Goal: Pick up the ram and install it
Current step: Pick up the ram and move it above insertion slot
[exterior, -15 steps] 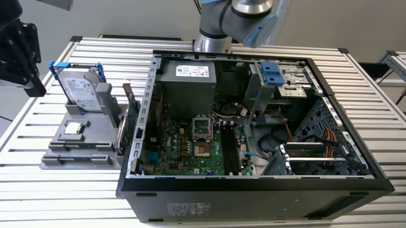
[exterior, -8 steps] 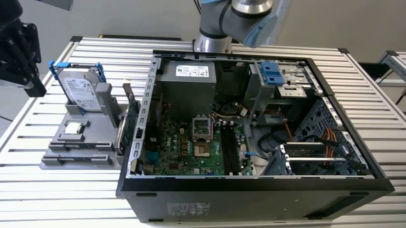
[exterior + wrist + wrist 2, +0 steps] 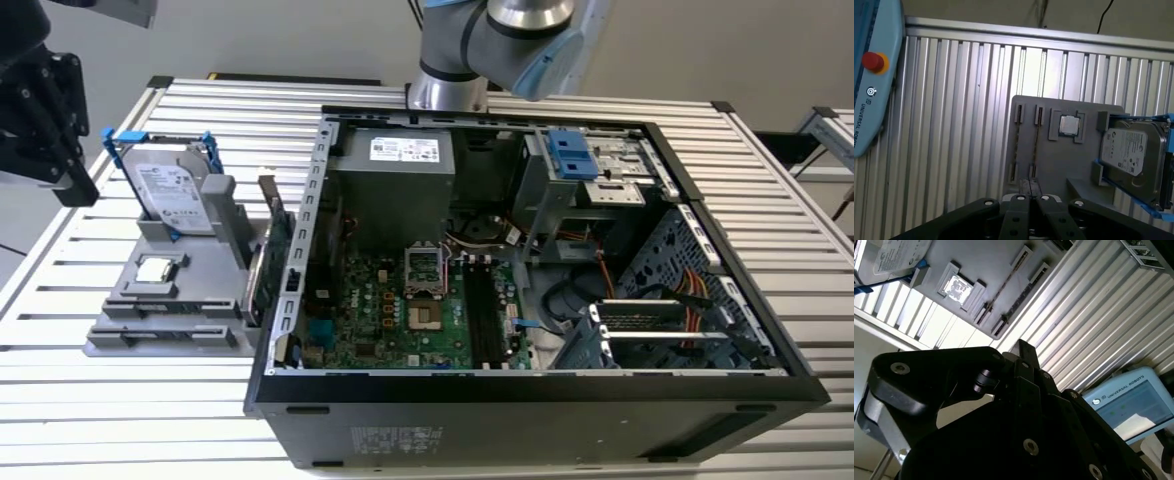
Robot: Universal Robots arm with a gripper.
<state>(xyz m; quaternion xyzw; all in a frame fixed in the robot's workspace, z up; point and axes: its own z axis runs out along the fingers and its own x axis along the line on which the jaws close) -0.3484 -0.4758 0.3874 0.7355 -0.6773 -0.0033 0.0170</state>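
First wrist view showed the claw with its two fingertips pressed together and nothing between them. The ram stood straight ahead of the claw tips, edge-on as a thin dark line, seated in one slot of the grey holder and not in the claw's grip. A second, parallel slot lay just beside it. Beyond the ram from the claw, a small square processor chip sat in its own recess. Farther out to that same side, the hard drive leaned in a blue-edged bracket. The holder rested on the slatted metal desk, and a pale blue control tablet lay well off to the claw's other side.

In the exterior view, the open computer case lay on the desk on the far side of the holder from the claw, its green board facing up.
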